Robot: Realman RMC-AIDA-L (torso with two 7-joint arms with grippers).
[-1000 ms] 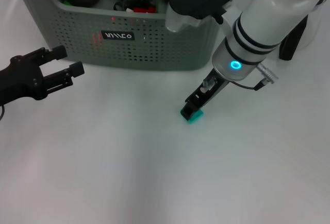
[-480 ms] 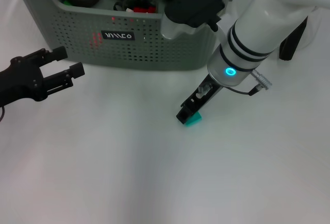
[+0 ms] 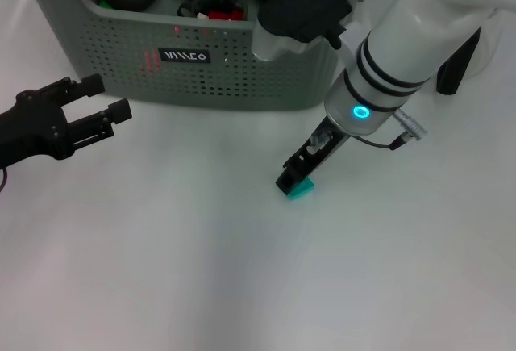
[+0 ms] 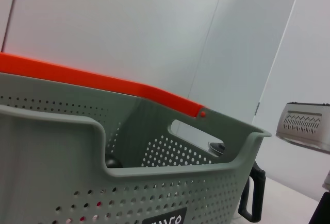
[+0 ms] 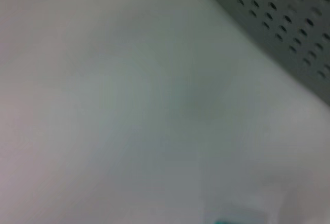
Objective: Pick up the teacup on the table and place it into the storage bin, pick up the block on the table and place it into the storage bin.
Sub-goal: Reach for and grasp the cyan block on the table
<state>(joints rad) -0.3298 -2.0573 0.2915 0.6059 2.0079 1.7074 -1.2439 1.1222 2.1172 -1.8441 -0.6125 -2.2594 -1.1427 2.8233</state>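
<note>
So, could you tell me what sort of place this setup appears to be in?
Probably a lab-style tabletop test station: a plain white table, bare pale wall panels behind, and only a perforated storage bin and a small teal block laid out as props.

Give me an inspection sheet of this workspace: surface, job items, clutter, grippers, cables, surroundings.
Surface: white table, bare in front.
Job's things: small teal block on the table in front of the storage bin; the bin holds dark rounded items; no teacup seen on the table.
Clutter: black handle beside the bin in the left wrist view.
Grippers: right gripper down at the block, touching it, grip state not readable; left gripper open, hovering left of the bin, holding nothing.
Cables: short black lead with plug at the right wrist.
Surroundings: plain pale wall panels behind the bin.
</note>
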